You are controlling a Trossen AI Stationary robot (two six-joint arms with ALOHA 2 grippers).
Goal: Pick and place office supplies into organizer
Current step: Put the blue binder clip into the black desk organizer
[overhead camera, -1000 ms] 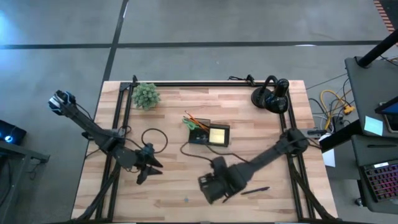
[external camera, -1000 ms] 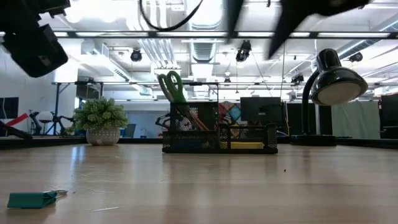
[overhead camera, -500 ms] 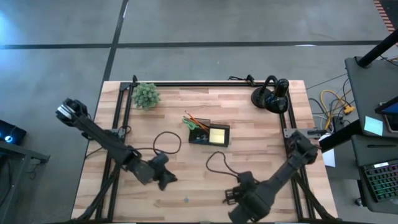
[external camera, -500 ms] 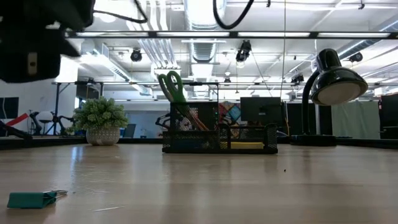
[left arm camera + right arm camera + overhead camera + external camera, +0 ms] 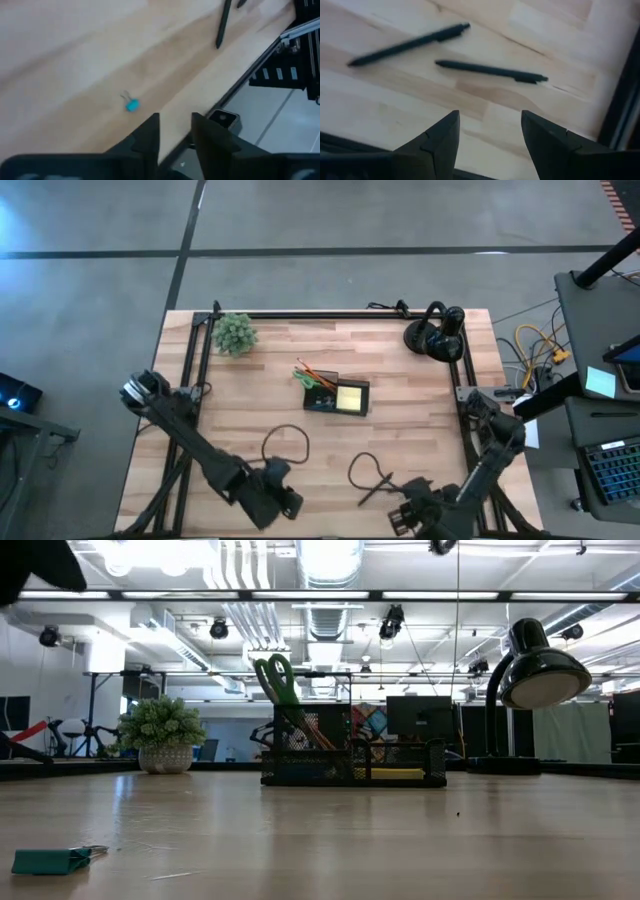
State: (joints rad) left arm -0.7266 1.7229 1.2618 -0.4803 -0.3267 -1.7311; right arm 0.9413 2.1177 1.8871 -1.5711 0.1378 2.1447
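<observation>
At the centre of the wooden table [image 5: 400, 410], the black mesh organizer [image 5: 337, 396] stands with one yellow sticky-note pad [image 5: 350, 397] lying flat in its right-hand compartment and one pair of green-handled scissors [image 5: 313, 380] upright in the left, beside orange pencils [image 5: 306, 368] that lean out toward the far-left corner; two tips can be made out from above, though the exact count is unclear. From table height the same tray [image 5: 352, 758] shows the scissor handles [image 5: 276, 678] rising well above its rim.

Still loose near the front edge are two black pens [image 5: 410, 44] [image 5: 492, 71], lying close together at a slight angle to each other and not touching, and one small blue binder clip [image 5: 131, 104] on bare wood by the table's edge. The low camera picks up the clip as a teal shape [image 5: 50, 860] in the foreground, well apart from the tray.

The left gripper [image 5: 175, 137] hangs over the tabletop just inside the front edge with its two fingers slightly parted and nothing between them, the clip just beyond. The right gripper [image 5: 487, 132] hovers above the pens, its fingers spread wide and empty. From overhead both arms sit low at the front of the table, the left arm [image 5: 255, 490] left of centre, the right arm [image 5: 430, 515] at the front right.

One potted plant [image 5: 236, 333] occupies the far-left corner, one black desk lamp [image 5: 437, 332] the far right.
</observation>
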